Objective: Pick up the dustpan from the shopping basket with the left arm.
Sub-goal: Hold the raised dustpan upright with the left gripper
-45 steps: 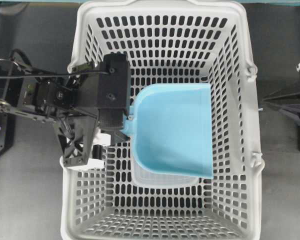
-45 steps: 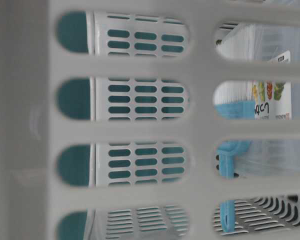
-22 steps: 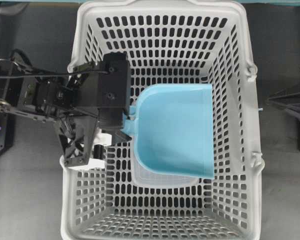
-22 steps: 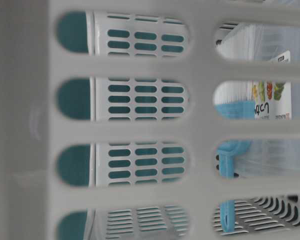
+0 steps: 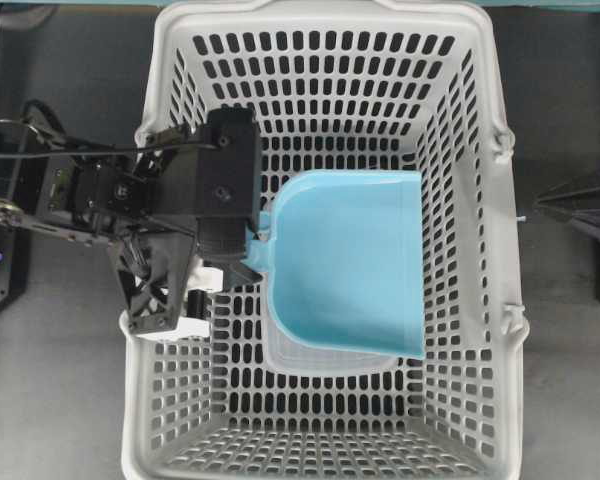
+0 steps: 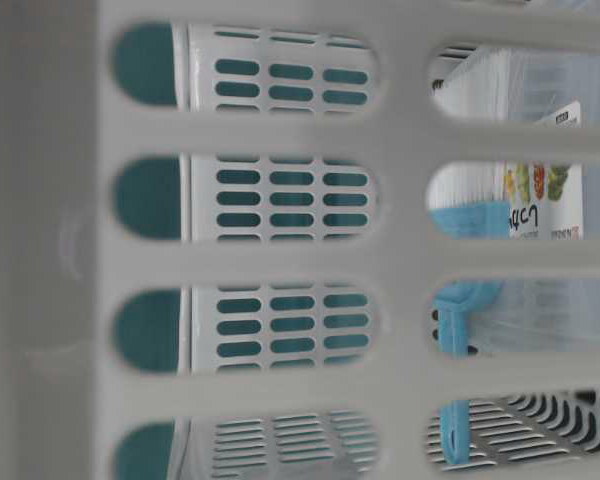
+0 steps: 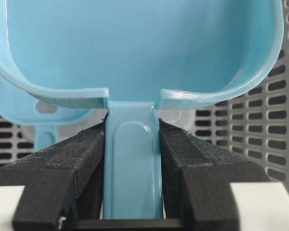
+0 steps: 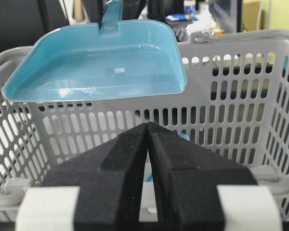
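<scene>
Above the shopping basket (image 5: 480,300), dustpan (image 5: 350,262) level, handle leftward in the left tool's (image 7: 132,144) pinch; right tool (image 8: 148,132) pressed together.

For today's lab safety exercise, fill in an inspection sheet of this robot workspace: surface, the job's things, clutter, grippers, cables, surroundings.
Surface: dark table, bare where seen.
Job's things: dustpan held level above the rim of the shopping basket, as the right wrist view shows; its handle is clamped.
Clutter: a clear pack lies on the basket floor under the dustpan; a second light-blue piece shows below it, kind unclear.
Grippers: left gripper shut on the dustpan's handle; right gripper shut, empty, outside the basket.
Cables: black cable looped over the left arm.
Surroundings: monitor and desk items behind the basket.
</scene>
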You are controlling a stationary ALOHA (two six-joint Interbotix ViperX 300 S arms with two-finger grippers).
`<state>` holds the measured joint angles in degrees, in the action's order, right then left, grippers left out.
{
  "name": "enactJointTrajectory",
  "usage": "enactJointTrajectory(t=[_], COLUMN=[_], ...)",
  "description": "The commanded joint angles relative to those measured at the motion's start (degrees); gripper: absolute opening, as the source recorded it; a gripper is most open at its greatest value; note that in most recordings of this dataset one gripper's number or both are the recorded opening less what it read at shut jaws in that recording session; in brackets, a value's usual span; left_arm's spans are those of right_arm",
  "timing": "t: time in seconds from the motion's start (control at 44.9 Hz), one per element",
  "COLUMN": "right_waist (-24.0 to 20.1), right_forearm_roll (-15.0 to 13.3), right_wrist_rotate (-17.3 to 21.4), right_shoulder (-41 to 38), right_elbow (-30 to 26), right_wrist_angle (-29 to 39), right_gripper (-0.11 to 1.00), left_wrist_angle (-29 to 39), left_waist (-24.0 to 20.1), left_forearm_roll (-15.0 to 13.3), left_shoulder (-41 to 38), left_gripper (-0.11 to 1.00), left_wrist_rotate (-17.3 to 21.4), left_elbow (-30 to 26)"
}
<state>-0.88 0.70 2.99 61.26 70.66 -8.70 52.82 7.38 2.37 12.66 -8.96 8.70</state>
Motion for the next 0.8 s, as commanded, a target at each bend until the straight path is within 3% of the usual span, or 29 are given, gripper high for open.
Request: enactJointTrajectory(t=[0.0,0.289,0.779], right_waist=[-0.3,-0.7,-2.8], right_forearm_roll=[0.6,0.9,0.8], right_wrist_rotate=[0.7,3.9,3.6], right_shoulder=[0.3,1.6,3.9], right_elbow=[-0.1,1.0,0.9], right_wrist_angle=[0.5,2.8,2.5], right_gripper=[-0.01,-0.01,-0.01], left_wrist_angle=[-0.5,-3.3,-8.2], left_waist=[0.0,-0.3,0.4], left_forearm_roll=[0.3,0.3,0.3], left_shoulder=[1.2,1.1,2.5], left_gripper=[0.28,0.28,0.28], left_wrist_rotate=[0.1,0.1,-0.1], left_elbow=[-0.6,0.4,4.9])
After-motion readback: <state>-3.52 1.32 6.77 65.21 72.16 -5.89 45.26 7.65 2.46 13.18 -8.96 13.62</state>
